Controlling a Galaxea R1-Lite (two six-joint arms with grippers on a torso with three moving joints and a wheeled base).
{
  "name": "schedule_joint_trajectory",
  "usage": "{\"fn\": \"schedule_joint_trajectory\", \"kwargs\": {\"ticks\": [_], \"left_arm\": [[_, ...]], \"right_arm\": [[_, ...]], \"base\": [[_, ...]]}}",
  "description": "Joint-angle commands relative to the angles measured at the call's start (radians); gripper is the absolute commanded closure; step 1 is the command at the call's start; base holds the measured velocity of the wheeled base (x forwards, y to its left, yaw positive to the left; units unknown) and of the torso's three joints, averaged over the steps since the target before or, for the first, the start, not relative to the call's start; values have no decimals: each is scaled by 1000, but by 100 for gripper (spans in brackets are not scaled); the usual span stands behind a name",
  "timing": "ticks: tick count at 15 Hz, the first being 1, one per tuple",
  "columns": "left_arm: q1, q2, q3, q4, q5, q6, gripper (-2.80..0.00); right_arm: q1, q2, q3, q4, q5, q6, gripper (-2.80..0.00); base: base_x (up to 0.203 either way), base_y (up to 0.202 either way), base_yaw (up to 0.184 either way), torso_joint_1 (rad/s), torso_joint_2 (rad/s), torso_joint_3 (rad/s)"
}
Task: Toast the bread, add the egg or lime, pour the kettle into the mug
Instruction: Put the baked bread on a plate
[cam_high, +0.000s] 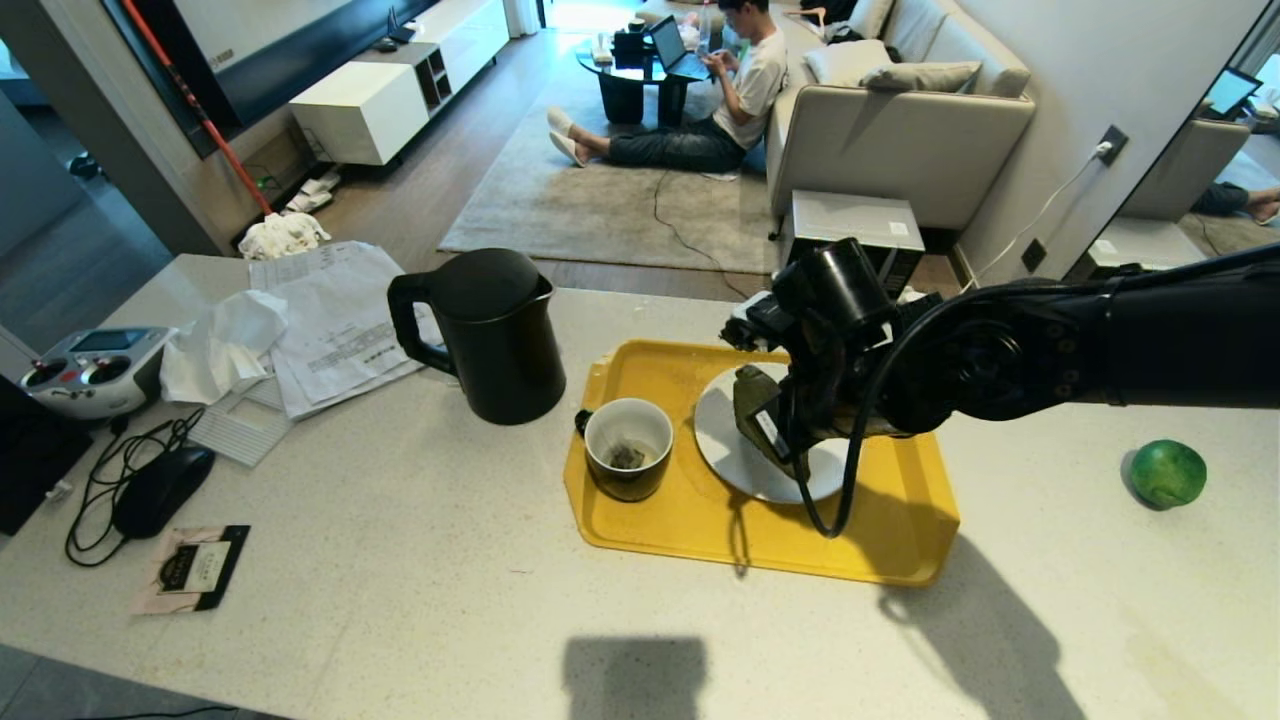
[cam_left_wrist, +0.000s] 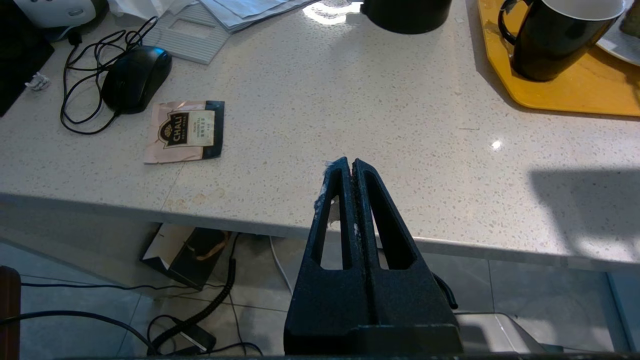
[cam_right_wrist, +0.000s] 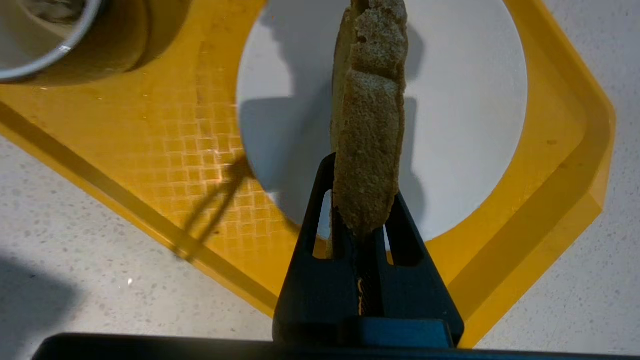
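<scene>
So the right gripper (cam_right_wrist: 361, 212) is pinched tight on the bread (cam_right_wrist: 369, 115), holding the slice edge-on over the white plate (cam_right_wrist: 470, 100) that sits on the yellow tray (cam_high: 700, 520). The mug (cam_high: 628, 447) with its tea bag is on the same tray, just beside the plate, and the black kettle (cam_high: 490, 335) stands on the countertop (cam_high: 400, 600) just off the tray's far left corner. The lime (cam_high: 1167, 473) sits alone on the counter, well off to the right. The left gripper (cam_left_wrist: 350, 167) hangs by the counter's near edge, jaws fully closed on nothing, with a tea sachet (cam_left_wrist: 185, 131) and a computer mouse (cam_left_wrist: 136, 78) lying nearby
</scene>
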Motion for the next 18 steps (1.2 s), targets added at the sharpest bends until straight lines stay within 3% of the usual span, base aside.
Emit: {"fn": "schedule_joint_trajectory", "kwargs": {"ticks": [1,7,14,16,17,18], "left_arm": [[0,-1,2,0,0,0,0],[1,-1,2,0,0,0,0],[1,-1,2,0,-1,0,0],[1,-1,2,0,-1,0,0],[1,-1,2,0,0,0,0],[1,-1,2,0,0,0,0]], "right_arm": [[-42,21,2,2,-5,-9,0],[-125,43,1,-3,-10,-79,0],[-126,68,-1,-7,-19,-91,0],[-126,81,-3,-8,-67,-93,0],[-126,82,-7,-7,-68,-95,-280],[-125,82,-11,-7,-68,-103,-280]], "base": [[0,0,0,0,0,0],[0,0,0,0,0,0],[0,0,0,0,0,0],[0,0,0,0,0,0],[0,0,0,0,0,0],[0,0,0,0,0,0]]}}
